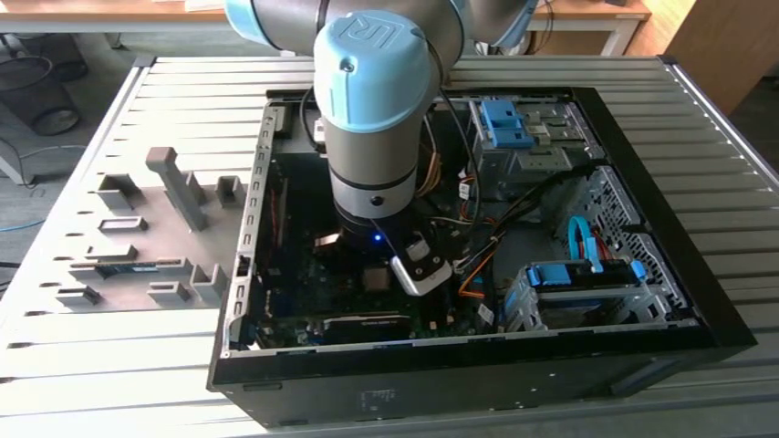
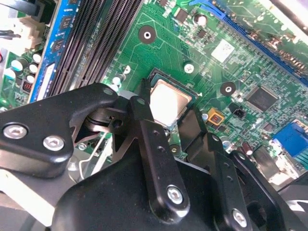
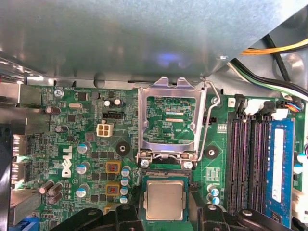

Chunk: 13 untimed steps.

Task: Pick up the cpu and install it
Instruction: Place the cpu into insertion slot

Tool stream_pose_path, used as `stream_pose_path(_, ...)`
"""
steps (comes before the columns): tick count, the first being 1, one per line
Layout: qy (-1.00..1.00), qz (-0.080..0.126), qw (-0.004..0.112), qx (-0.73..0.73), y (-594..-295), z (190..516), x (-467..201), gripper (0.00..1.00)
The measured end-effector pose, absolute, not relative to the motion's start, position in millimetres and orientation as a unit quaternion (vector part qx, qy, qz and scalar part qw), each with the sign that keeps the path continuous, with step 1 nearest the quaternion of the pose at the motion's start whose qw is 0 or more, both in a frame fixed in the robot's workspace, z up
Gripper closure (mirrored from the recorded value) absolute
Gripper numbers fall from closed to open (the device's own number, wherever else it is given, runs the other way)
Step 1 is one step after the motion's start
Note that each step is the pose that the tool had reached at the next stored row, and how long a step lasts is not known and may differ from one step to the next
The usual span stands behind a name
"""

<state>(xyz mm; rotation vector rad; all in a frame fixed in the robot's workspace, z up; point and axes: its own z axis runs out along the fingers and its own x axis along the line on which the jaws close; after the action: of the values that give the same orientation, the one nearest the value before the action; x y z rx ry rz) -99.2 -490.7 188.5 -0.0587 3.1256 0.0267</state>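
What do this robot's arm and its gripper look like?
The arm is a silver-grey tube with rounded light-blue joint caps, ending in a black wrist with a small blue light. The gripper is black angular linkage studded with silver screws.

Slatted grey table [image 1: 109, 383] (wooden desks [image 1: 73, 11] behind)
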Motion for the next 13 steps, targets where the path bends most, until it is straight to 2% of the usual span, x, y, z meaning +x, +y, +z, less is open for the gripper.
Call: stream_pose_path(13, 1.0, 0.009, 0.008, -0.021, -487.7, 188.5, -99.3, 0.53)
